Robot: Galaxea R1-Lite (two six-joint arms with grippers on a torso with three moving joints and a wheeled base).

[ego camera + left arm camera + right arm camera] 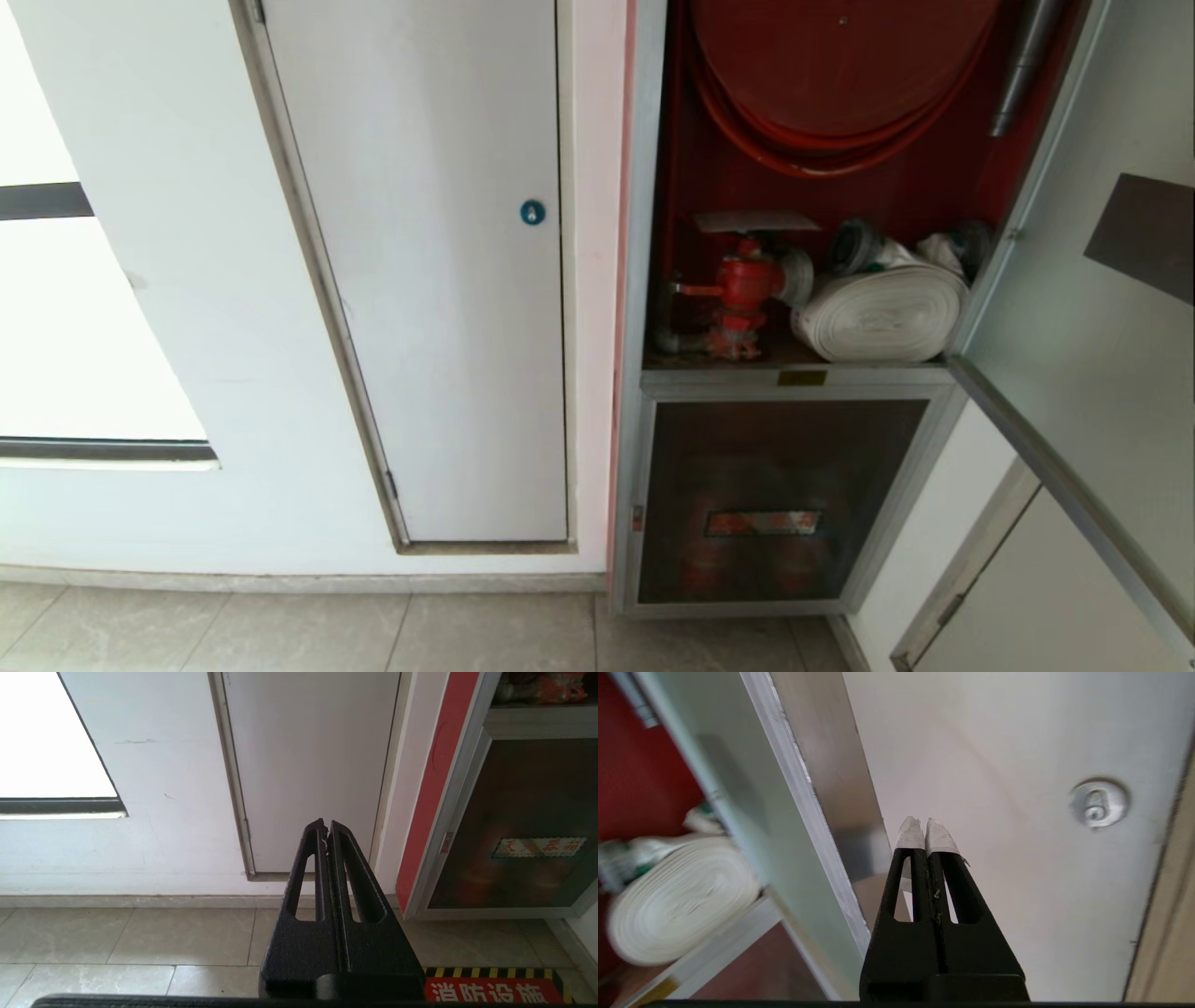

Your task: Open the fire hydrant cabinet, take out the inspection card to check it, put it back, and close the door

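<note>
The fire hydrant cabinet (644, 280) stands open, showing a red hose reel (840, 75), a red valve (742, 285) and a rolled white hose (882, 313). A pale flat sheet (756, 221) lies on top of the valve; it looks like the inspection card. The glass door (1102, 355) is swung out to the right. My right gripper (926, 823) is shut and empty, its taped tips just beside the door's aluminium edge (803, 812), on the side away from the cabinet. My left gripper (326, 826) is shut, parked low above the floor. Neither arm shows in the head view.
A plain white door with a blue round lock (532, 213) is left of the cabinet. Under the open compartment sits a lower dark glass panel (775, 504). Past the right gripper is a white panel with a silver round lock (1099, 802). A red and yellow-black floor marking (495, 987) lies before the cabinet.
</note>
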